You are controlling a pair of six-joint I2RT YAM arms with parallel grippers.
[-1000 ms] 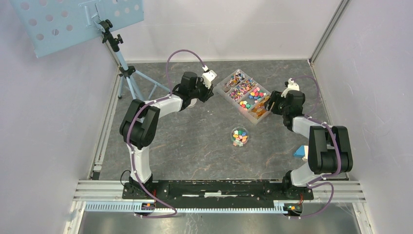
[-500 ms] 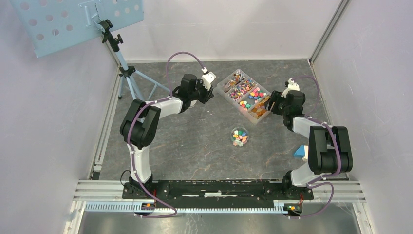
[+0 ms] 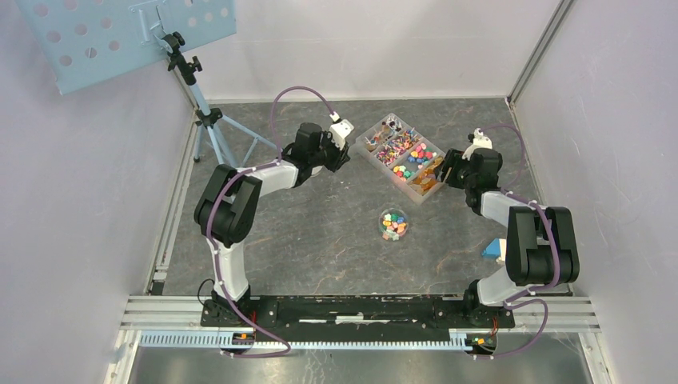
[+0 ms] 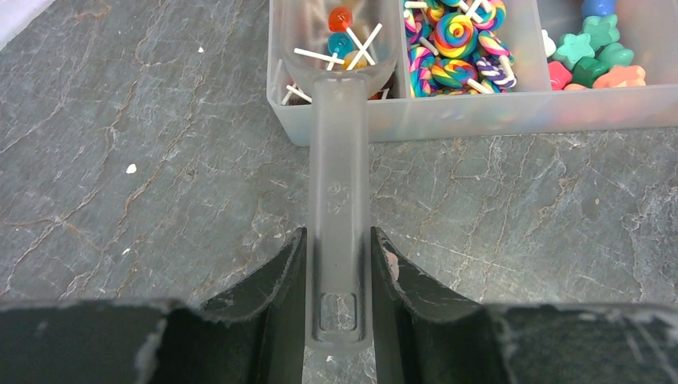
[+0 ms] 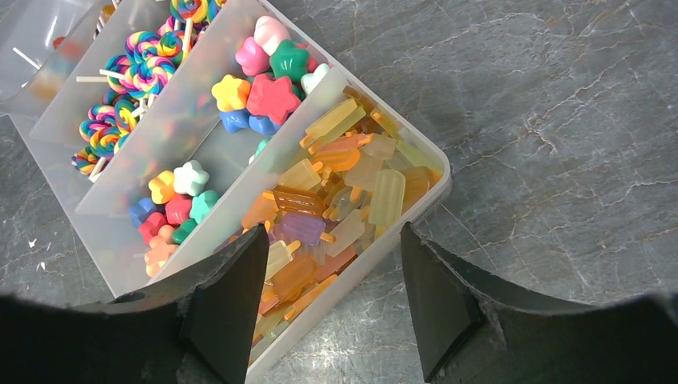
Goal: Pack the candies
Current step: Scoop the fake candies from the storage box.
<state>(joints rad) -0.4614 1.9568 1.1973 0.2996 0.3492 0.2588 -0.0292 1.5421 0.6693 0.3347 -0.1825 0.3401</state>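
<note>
grey marbled surface [image 3: 320, 240], white walls [image 3: 384, 48]; tray [image 4: 496, 116] holds sorted candies [image 5: 272, 96]; candy-filled jar [image 3: 382, 226] near tray; left claw [image 4: 339, 244] grips scoop [image 4: 339, 160] dipped in tray; right claw [image 5: 332, 240] wide over tray

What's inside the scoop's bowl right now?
Three small ball lollipops, one red, one teal, one amber-yellow, with crossed white sticks, show in the scoop bowl. Its frosted wall hides anything deeper in that tray compartment.

candies [image 3: 402, 155] | loose, sorted by kind in a divided clear box [image 4: 480, 112] toward the desk's far-right corner | ball lollipops [image 4: 342, 28], white sticks | swirl lollipops [image 4: 456, 36], rainbow | star sweets [image 5: 268, 88], mixed colours | ice-lolly sweets [image 5: 344, 188], amber-yellow, heaped | mixed handful in round clear tub [image 3: 380, 225] right of desk centre
</note>
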